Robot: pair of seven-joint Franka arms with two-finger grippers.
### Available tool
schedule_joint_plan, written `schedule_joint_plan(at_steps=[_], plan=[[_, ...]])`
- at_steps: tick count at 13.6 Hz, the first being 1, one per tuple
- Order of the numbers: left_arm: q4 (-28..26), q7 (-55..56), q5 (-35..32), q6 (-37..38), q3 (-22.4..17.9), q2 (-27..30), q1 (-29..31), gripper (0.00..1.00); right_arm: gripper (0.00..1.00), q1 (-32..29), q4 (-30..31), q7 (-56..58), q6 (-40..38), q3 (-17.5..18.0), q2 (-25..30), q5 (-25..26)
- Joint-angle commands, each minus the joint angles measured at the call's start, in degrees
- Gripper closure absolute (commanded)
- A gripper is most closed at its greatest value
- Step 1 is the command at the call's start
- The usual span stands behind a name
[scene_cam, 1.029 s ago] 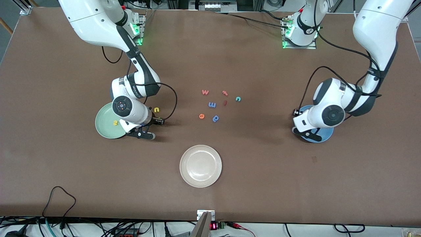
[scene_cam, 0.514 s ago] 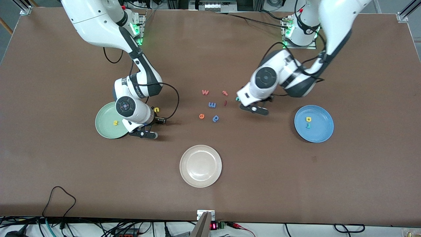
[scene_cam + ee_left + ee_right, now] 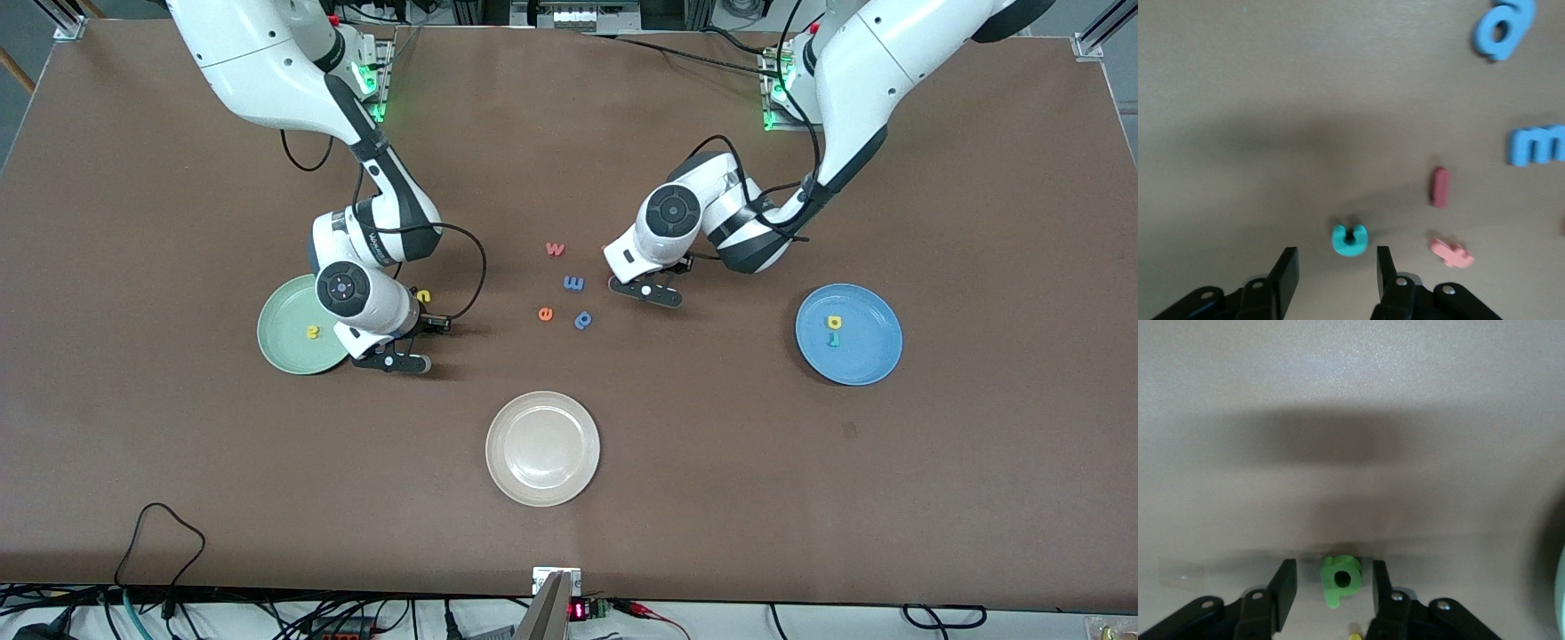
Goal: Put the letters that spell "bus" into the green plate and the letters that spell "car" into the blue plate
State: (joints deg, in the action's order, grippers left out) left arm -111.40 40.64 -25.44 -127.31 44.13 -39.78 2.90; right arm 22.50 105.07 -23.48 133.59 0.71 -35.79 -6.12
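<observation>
Teal c (image 3: 1349, 239) — between left gripper (image 3: 1337, 270) fingers

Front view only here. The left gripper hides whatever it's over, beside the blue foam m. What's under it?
Observer: A small teal foam letter c, flat on the brown table, between the left gripper's fingers.
Operator: Gripped?
Observer: No. Both fingers stand clear of it, with a gap on each side.
Operator: And the right gripper, by the round pale green plate?
Observer: The right gripper straddles a small green foam letter b lying on the table. Its fingers are open and not touching it.
</observation>
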Motion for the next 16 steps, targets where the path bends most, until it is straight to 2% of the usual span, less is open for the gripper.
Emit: schedule_joint_plan(at_steps=[1, 5, 6, 8, 10, 11, 14, 16], plan=[[-0.3, 3.6, -4.1, -0.7, 0.3, -1.0, -0.4, 0.46, 0.49, 0.4, -0.5, 1.1, -0.2, -0.3, -0.9, 0.0], [-0.3, 5.9, -4.7, -1.9, 0.2, -1.9, -1.6, 0.46, 0.49, 0.3, -0.5, 2.0, -0.2, -0.3, -0.9, -0.1], [-0.3, 5.8, -4.9, -2.0, -0.3, -2.1, -1.7, 0.48, 0.54, 0.3, -0.5, 2.0, -0.3, -0.3, -0.9, -0.1], [-0.3, 5.9, -7.9, -2.0, -0.7, -2.2, -2.3, 0.54, 0.72, 0.3, -0.5, 1.9, -0.3, -0.3, -0.9, -0.1], [-0.3, 5.9, -8.3, -2.0, -1.1, -2.4, -2.3, 0.54, 0.86, 0.3, -0.5, 1.8, -0.3, -0.3, -0.9, -0.1], [-0.3, 5.9, -8.3, -2.0, -1.1, -2.5, -2.4, 0.56, 0.9, 0.3, -0.4, 2.0, -0.3, -0.3, -0.9, -0.1], [-0.3, 5.9, -8.3, -2.0, -1.1, -2.9, -2.4, 0.68, 0.93, -0.6, -0.5, 3.3, -1.0, -0.4, 0.5, -0.1], [-0.3, 5.9, -8.3, -2.0, -1.1, -2.9, -2.4, 0.83, 0.93, -2.3, -0.6, 5.3, -5.7, -0.8, 4.0, -0.1]])
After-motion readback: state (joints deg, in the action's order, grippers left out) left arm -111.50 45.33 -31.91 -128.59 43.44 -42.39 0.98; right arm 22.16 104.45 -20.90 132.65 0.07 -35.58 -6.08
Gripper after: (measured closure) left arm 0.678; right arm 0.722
